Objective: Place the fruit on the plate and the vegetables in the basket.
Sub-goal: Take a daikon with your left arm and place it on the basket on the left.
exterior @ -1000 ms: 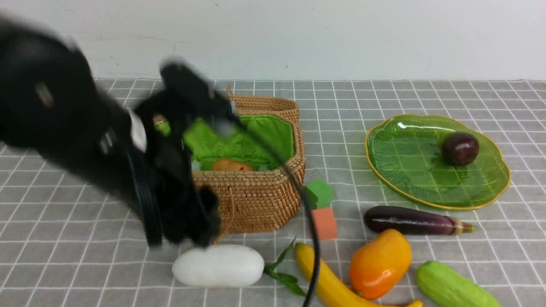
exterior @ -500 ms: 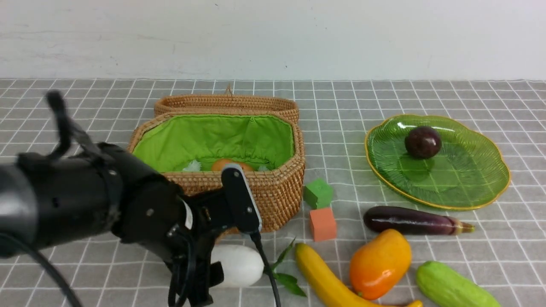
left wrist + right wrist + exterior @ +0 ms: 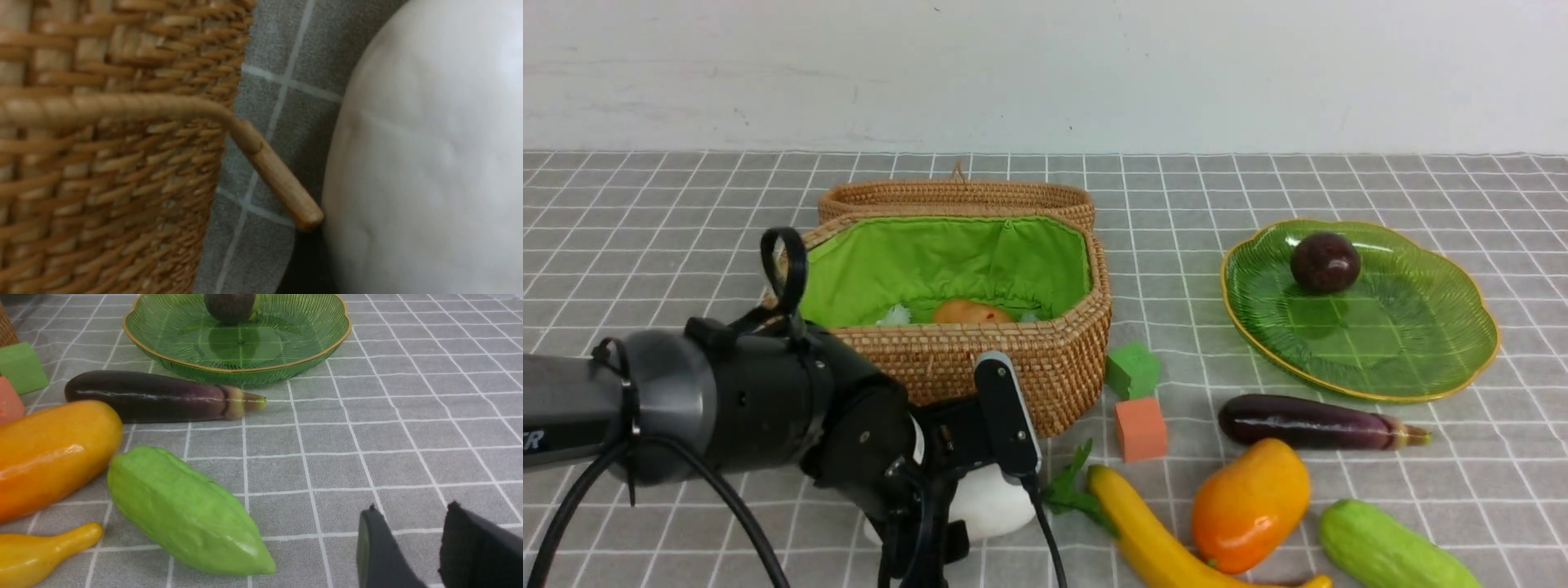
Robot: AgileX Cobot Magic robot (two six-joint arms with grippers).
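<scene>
Radish [image 3: 995, 508] beside basket [image 3: 1021, 371], left end effector [image 3: 923, 555] close (grip unclear)

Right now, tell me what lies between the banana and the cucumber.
The mango lies between the banana and the cucumber, on the checked cloth near the front edge. The front view shows this most plainly.

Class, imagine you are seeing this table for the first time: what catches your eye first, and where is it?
The bulky black left arm fills the near left, bent low over the white radish just in front of the basket. At the back right, a green plate holds one dark fruit. At the near right lies a bright cluster: mango, banana, cucumber and eggplant.
</scene>
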